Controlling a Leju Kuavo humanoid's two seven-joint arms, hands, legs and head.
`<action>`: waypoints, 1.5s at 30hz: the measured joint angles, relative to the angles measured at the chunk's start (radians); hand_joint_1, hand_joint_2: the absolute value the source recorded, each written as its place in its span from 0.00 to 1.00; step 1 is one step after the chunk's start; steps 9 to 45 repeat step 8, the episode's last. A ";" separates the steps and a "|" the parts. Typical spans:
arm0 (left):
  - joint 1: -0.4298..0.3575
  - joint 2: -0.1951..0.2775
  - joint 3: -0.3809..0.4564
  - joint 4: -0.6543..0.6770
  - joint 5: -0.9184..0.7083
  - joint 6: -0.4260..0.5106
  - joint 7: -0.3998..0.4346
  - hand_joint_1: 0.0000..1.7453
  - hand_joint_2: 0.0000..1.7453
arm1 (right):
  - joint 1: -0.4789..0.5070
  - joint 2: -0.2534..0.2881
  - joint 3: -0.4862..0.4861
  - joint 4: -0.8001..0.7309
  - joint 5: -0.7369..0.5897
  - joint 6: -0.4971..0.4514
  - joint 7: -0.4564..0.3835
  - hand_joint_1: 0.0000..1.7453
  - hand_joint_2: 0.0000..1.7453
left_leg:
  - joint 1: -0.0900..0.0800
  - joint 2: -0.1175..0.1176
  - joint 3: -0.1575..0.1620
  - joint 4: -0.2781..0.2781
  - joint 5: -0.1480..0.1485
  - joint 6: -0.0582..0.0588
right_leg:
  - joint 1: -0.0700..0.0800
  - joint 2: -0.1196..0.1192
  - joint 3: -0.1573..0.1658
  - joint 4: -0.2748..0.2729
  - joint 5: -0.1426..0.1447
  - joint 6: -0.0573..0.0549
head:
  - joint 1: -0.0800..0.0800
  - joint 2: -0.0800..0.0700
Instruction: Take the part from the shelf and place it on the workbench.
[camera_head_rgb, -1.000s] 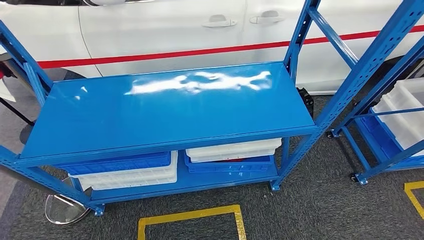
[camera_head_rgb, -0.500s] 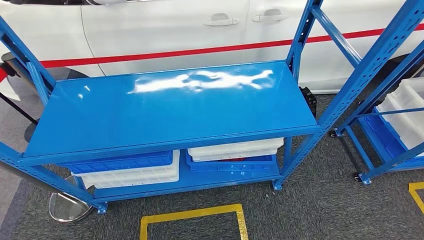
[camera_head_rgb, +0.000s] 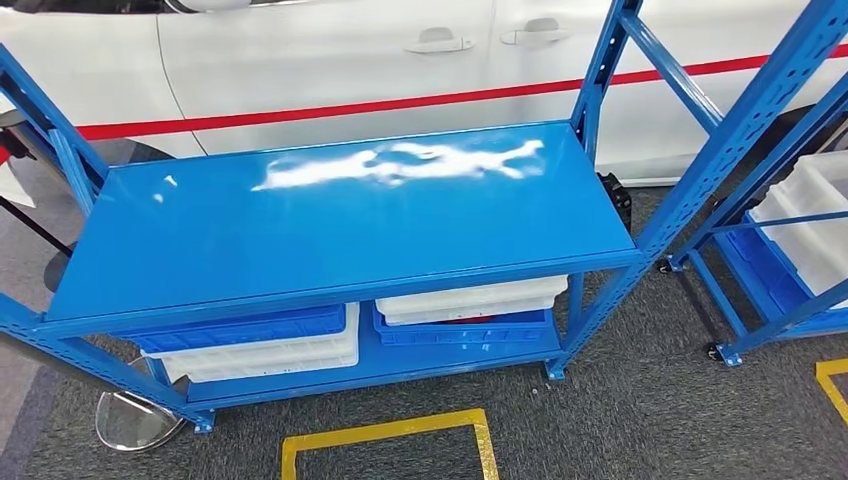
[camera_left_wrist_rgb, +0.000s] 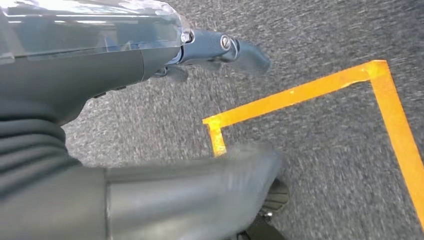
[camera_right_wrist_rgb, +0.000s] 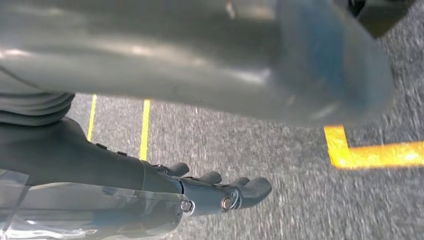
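Observation:
A blue metal rack (camera_head_rgb: 340, 230) stands in front of me in the head view, and its glossy top shelf is bare. On its lower shelf sit two white bins (camera_head_rgb: 262, 352) (camera_head_rgb: 470, 298) and two blue bins (camera_head_rgb: 240, 325) (camera_head_rgb: 460, 332); I cannot see what they contain. My left hand (camera_left_wrist_rgb: 125, 70) hangs over the grey carpet with its fingers (camera_left_wrist_rgb: 235, 47) stretched out and holds nothing. My right hand (camera_right_wrist_rgb: 100, 165) hangs the same way, its fingers (camera_right_wrist_rgb: 240, 192) straight and apart from the thumb, also holding nothing.
A second blue rack (camera_head_rgb: 745, 130) with a white bin (camera_head_rgb: 815, 225) stands at the right. A white car (camera_head_rgb: 300, 60) is parked behind both racks. Yellow tape (camera_head_rgb: 385, 435) marks the carpet near me. A round stand base (camera_head_rgb: 135, 420) lies by the rack's left foot.
The whole head picture swayed slightly sideways, so the camera moved. Nothing on the racks has changed place.

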 joint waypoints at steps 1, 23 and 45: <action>0.000 0.000 -0.002 0.000 0.000 0.001 0.001 0.00 1.00 | 0.000 0.001 -0.001 0.000 0.000 0.000 0.000 0.00 0.00 | -0.001 0.000 0.000 0.000 0.000 0.001 | -0.001 0.000 0.001 -0.002 0.001 0.002 | 0.000 0.000; -0.002 0.000 -0.004 0.000 0.000 0.005 0.003 0.00 1.00 | 0.000 0.002 -0.004 0.000 0.001 0.000 0.000 0.00 0.33 | -0.007 0.000 -0.001 0.000 0.000 0.008 | -0.003 0.002 0.003 -0.011 0.006 0.010 | 0.000 0.000; -0.002 0.000 -0.004 0.000 0.000 0.005 0.003 0.00 1.00 | 0.000 0.002 -0.004 0.000 0.001 0.000 0.000 0.00 0.33 | -0.007 0.000 -0.001 0.000 0.000 0.008 | -0.003 0.002 0.003 -0.011 0.006 0.010 | 0.000 0.000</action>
